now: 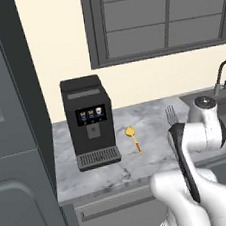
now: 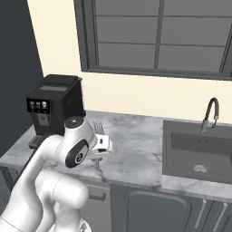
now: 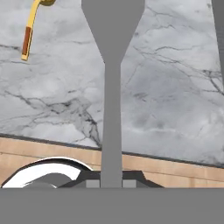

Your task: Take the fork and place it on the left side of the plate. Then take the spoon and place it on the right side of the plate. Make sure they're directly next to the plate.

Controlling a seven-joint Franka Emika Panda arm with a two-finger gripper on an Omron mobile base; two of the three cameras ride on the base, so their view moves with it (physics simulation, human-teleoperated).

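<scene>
My gripper [image 3: 111, 183] is shut on the handle of the grey fork [image 3: 112, 83], which runs straight away from the fingers over the marble counter. The fork's tines rise just past my arm [image 1: 171, 113] and show beside the white hand [image 2: 98, 127]. The yellow spoon [image 1: 133, 138] lies flat on the counter, between the coffee machine and the fork. It also sits at the upper left of the hand view [image 3: 31, 24], apart from the fork. The plate is out of view.
A black coffee machine [image 1: 89, 120] stands on the counter's left end [image 2: 52, 106], with a tall dark cabinet [image 1: 14, 148] beside it. A sink [image 2: 199, 152] with a curved faucet [image 2: 210, 113] occupies the right. The counter's front edge [image 3: 175, 164] lies close below the hand.
</scene>
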